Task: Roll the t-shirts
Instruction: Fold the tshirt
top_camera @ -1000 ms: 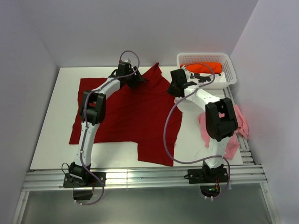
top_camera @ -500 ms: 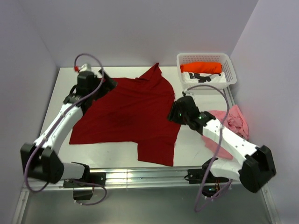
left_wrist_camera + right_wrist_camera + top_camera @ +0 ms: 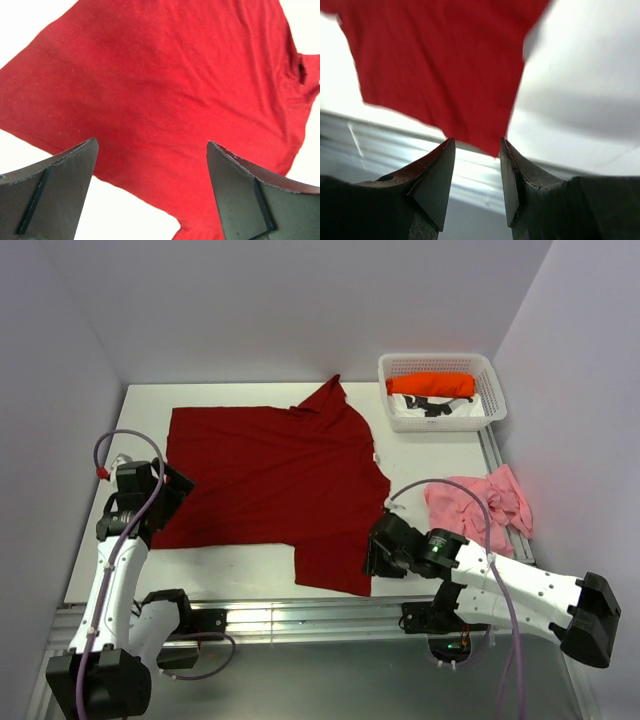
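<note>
- The dark red t-shirt (image 3: 275, 480) lay spread flat on the table (image 3: 140, 410).
- The left gripper (image 3: 152, 145) hung over its near-left corner, spread wide, holding nothing.
- The right gripper (image 3: 477, 141) was at its near-right corner, jaws slightly parted and empty.
- The pink t-shirt (image 3: 470, 505) lay crumpled to its right.
- The orange t-shirt (image 3: 430, 385) sat in the basket (image 3: 497, 390) beyond its far-right side.
</note>
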Available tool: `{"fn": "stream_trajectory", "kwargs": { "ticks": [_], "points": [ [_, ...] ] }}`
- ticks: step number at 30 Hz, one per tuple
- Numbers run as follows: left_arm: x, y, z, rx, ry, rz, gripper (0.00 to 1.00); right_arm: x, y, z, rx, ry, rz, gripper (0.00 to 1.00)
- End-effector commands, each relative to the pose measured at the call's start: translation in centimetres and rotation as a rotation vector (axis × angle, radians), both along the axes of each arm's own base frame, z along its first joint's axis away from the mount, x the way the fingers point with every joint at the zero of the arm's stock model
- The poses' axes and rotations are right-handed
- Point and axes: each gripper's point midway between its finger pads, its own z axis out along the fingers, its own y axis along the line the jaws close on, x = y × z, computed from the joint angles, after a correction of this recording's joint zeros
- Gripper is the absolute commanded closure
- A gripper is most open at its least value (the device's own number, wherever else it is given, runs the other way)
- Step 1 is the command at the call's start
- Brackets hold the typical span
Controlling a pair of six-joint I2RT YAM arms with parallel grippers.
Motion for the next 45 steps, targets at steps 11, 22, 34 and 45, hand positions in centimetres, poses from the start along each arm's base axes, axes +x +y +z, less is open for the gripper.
{"fn": "stream_trajectory", "kwargs": {
  "ticks": [11, 22, 34, 45],
  "points": [
    [-0.7, 2.2, -0.1, -0.163, -0.001, 0.091, 0.07, -4.0, -0.2, -3.9, 0.029, 0.124, -0.073, 0.53],
    [-1.1, 3.7, -0.7, -0.135, 0.060, 0.176, 0.07, -4.4, 0.7, -5.7, 0.046, 0.164, -0.065, 0.54],
    [-1.6, 4.4, -1.8, -0.129, 0.119, 0.219, 0.09, -1.8, 0.3, -2.7, 0.007, 0.036, -0.123, 1.00],
    [-3.2, 5.7, -4.1, -0.112, 0.354, 0.319, 0.16, 6.0, 1.3, 4.0, 0.088, -0.171, -0.184, 1.00]
  ]
}}
